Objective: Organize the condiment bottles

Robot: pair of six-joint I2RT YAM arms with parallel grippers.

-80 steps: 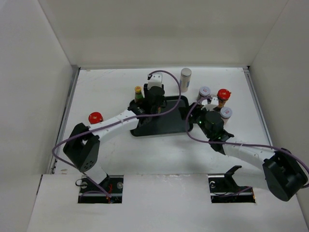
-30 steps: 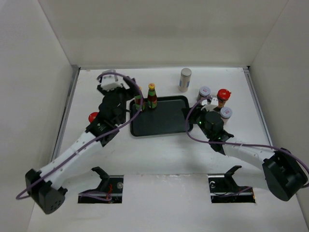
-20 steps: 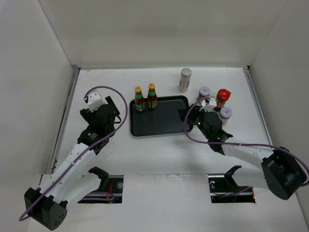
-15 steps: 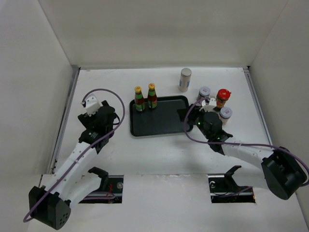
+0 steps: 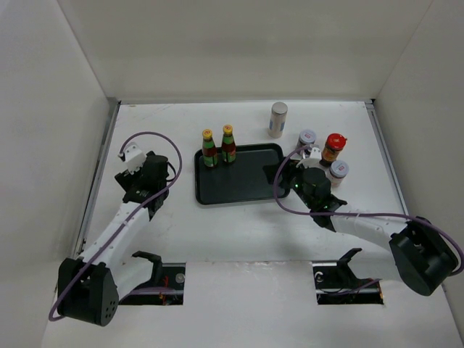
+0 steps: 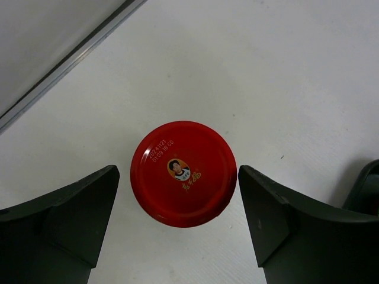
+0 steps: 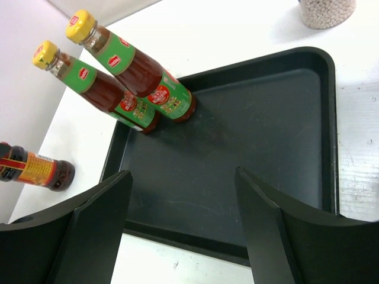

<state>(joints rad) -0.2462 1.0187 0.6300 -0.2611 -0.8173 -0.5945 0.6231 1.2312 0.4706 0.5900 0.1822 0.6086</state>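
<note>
From above, a red-lidded jar is hidden by the left gripper; a shaker jar is cropped in the right wrist view.

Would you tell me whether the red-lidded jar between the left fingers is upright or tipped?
Upright: the red-lidded jar shows its round lid face-on to the downward-looking wrist camera.

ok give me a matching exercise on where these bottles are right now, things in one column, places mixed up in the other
Things
1. pair of slim dark sauce bottles with yellow caps
2. squat jar with round red lid, left side
3. tall white shaker jar with grey lid
4. squat amber jar with red lid, right side

Places
a. alone beyond the black rectangular tray's far right corner
b. between the open left hand's fingers
c. upright in the tray's far left corner
d. right of the tray, among small white grey-lidded jars

Pairs: 1-c, 2-b, 3-a, 4-d
</note>
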